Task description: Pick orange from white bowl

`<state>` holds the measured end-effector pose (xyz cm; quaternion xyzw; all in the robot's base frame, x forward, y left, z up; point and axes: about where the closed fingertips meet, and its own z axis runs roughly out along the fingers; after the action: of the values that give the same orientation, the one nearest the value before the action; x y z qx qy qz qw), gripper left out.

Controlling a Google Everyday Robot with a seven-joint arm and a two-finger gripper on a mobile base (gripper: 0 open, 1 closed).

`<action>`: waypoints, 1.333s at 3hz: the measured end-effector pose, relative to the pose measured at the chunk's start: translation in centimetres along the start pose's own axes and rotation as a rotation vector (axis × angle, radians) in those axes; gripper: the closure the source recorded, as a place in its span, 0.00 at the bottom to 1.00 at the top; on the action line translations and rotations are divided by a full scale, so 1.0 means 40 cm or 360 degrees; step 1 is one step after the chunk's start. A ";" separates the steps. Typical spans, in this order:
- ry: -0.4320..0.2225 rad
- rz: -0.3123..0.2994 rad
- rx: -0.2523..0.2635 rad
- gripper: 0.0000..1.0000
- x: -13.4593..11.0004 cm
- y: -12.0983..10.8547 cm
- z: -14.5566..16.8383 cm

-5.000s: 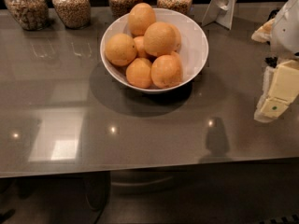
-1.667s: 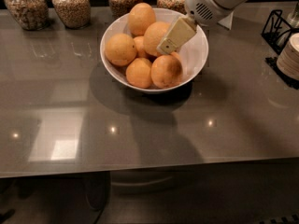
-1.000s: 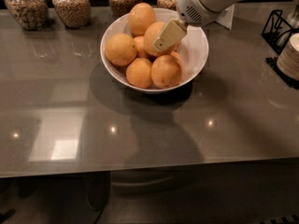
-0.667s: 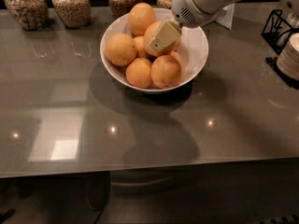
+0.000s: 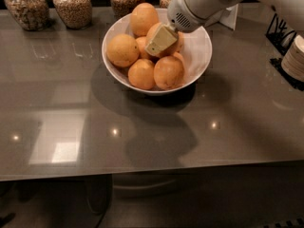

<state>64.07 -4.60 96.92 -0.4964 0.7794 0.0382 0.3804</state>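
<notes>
The white bowl (image 5: 202,56) stands at the back middle of the grey table and holds several oranges. The big ones lie at the top (image 5: 144,18), left (image 5: 122,50), front left (image 5: 141,73) and front right (image 5: 168,72). The gripper (image 5: 161,39), cream-coloured on a white arm coming in from the upper right, hangs above the bowl. It sits right over the middle orange (image 5: 176,45), which it partly hides. I cannot tell whether it touches that orange.
Several glass jars of grain (image 5: 72,4) line the back edge behind the bowl. A white card stand (image 5: 229,16) is behind the arm. A black rack (image 5: 279,32) and stacked pale dishes (image 5: 294,58) stand at the right edge.
The gripper came from the table's right side to above the bowl. Over the last second it has shifted a little left over the middle orange.
</notes>
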 end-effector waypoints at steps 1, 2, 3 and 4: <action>0.0032 0.0031 -0.0025 0.27 0.019 0.001 0.033; 0.0058 0.0053 -0.0044 0.27 0.034 0.002 0.056; 0.0061 0.0055 -0.0048 0.33 0.036 0.002 0.066; 0.0060 0.0052 -0.0038 0.51 0.036 0.000 0.072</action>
<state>65.35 -4.41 93.97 -0.4887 0.7939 0.0444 0.3591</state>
